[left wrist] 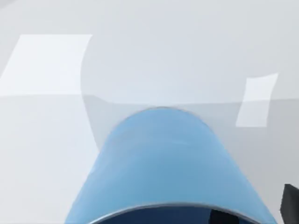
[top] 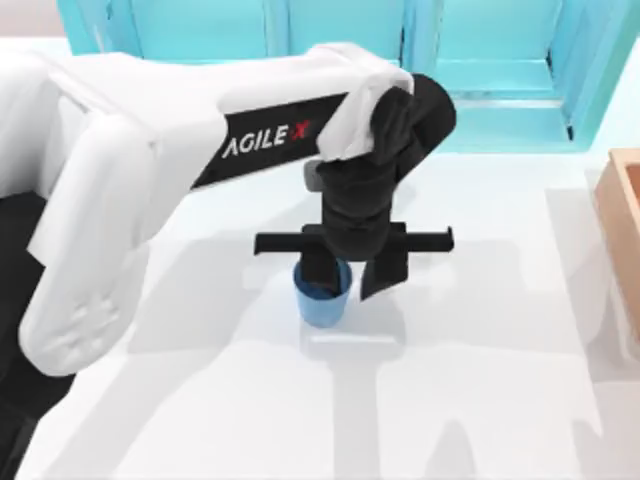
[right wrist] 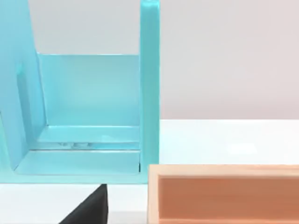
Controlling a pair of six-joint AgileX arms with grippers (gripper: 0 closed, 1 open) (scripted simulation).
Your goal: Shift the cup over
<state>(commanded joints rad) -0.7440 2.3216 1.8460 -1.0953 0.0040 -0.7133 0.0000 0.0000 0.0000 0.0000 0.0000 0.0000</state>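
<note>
The small blue cup (top: 322, 305) stands upright on the white table near the middle. My left gripper (top: 352, 280) comes down on it from above. One dark finger (top: 318, 272) is inside the cup and the other finger (top: 385, 272) is outside its right wall, so the rim sits between them. In the left wrist view the cup (left wrist: 163, 168) is very close, with one finger (left wrist: 223, 217) inside it and the other finger (left wrist: 290, 205) beside it. A dark part of my right gripper (right wrist: 88, 211) shows in the right wrist view, parked away from the cup.
A teal shelf unit (top: 480, 60) runs along the back of the table. A wooden box (top: 625, 230) stands at the right edge, and the wooden box (right wrist: 224, 196) is also close in the right wrist view beside the teal shelf unit (right wrist: 93, 116). White tabletop (top: 470, 400) lies in front of the cup.
</note>
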